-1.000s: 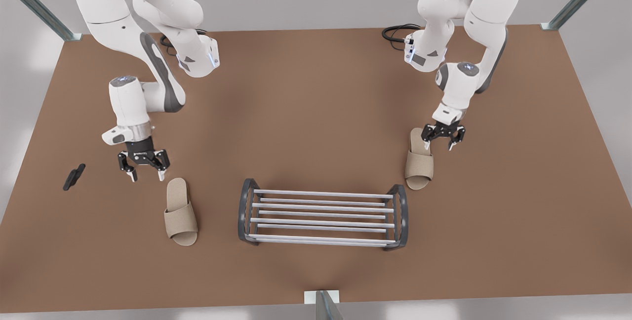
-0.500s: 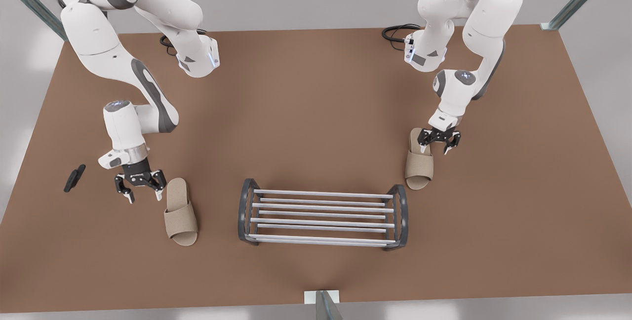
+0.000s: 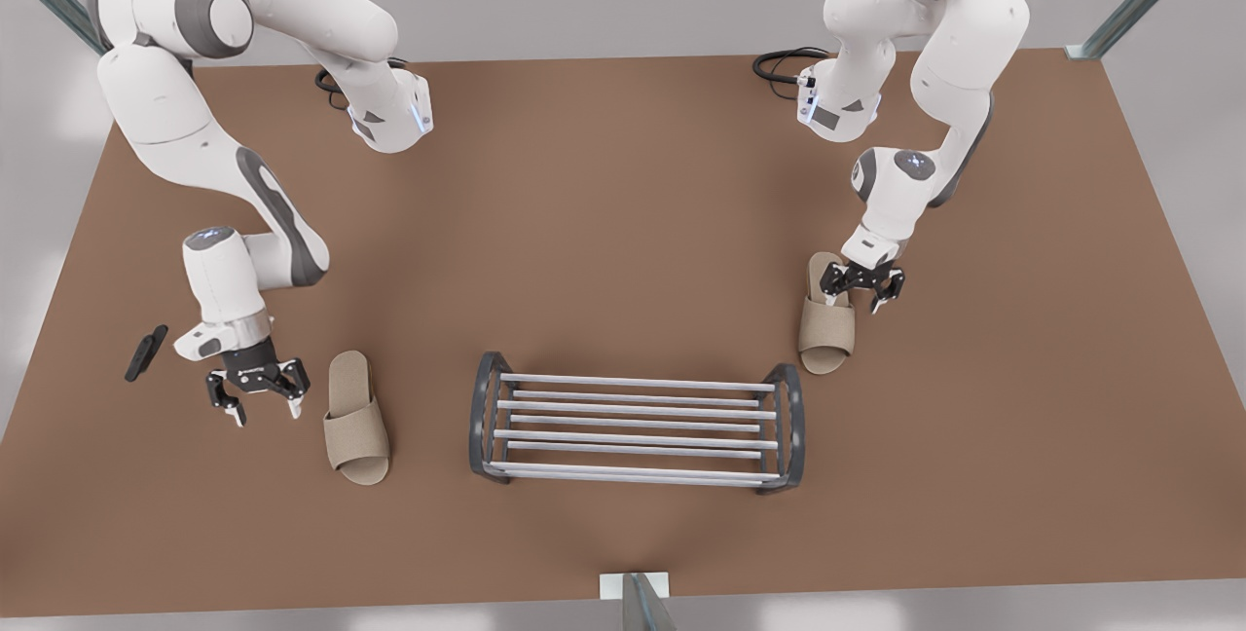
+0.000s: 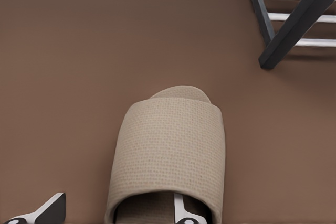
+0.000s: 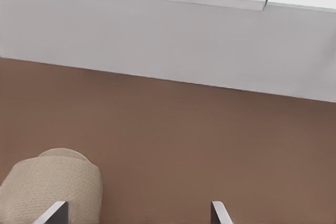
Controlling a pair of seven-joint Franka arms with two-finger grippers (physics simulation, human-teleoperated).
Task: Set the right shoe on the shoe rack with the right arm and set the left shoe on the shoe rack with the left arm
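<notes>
Slippers are lying flat on a brown tabletop (image 3: 623, 222) as two white robot arms are reaching down over them in the front view. The shoe rack (image 3: 633, 384) is standing at 6 o'clock from the tabletop's middle, its silver bars bare. The right shoe (image 3: 356, 419) is resting at 9 o'clock from the rack, well apart from it, toe toward the camera. The right claw (image 3: 263, 414) is hanging just beside that slipper at its 9 o'clock, fingers spread wide and gripping nothing; the right wrist view is showing the slipper's strap off to one side of the two fingertips, outside the gap. The left shoe (image 3: 827, 324) is lying at 1 o'clock from the rack, close to its dark arched end. The left claw (image 3: 853, 300) is straddling that slipper's heel-side edge, also open: in the left wrist view one fingertip (image 4: 181, 211) is sitting inside the strap's opening while the other is standing outside over bare tabletop. A small black object (image 3: 146, 351) is lying at 10 o'clock from the right claw.
</notes>
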